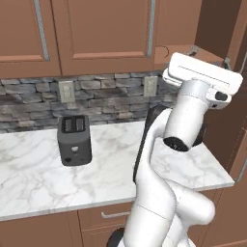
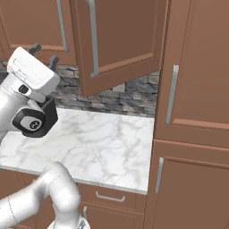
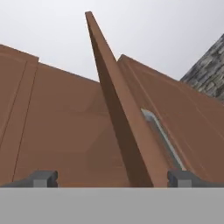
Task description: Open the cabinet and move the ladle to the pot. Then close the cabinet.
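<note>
The cabinet (image 1: pixel 103 29) hangs above the counter, and one of its doors (image 2: pixel 120 40) is swung partly open, its long silver bar handle (image 2: pixel 93 40) facing outward. My gripper (image 2: pixel 44 53) is raised just left of that door's lower edge and is open with nothing in it. In the hand view the open door's thin edge (image 3: pixel 116 118) runs up the middle, with the gripper (image 3: pixel 113 179) below it and a fingertip (image 3: pixel 43 178) on either side; the handle (image 3: pixel 162 135) lies to the right. From the left base view the gripper (image 1: pixel 210 56) sits under the dark open door (image 1: pixel 217 24). A thin dark bit of the ladle shows on the cabinet's floor; the pot is out of view.
A black toaster (image 1: pixel 74 140) stands on the marble counter (image 1: pixel 38 178) in front of a stone backsplash with two outlets (image 1: pixel 66 90). A tall brown cabinet (image 2: pixel 197 89) closes off the counter's right end. Drawers (image 2: pixel 109 197) run below the counter.
</note>
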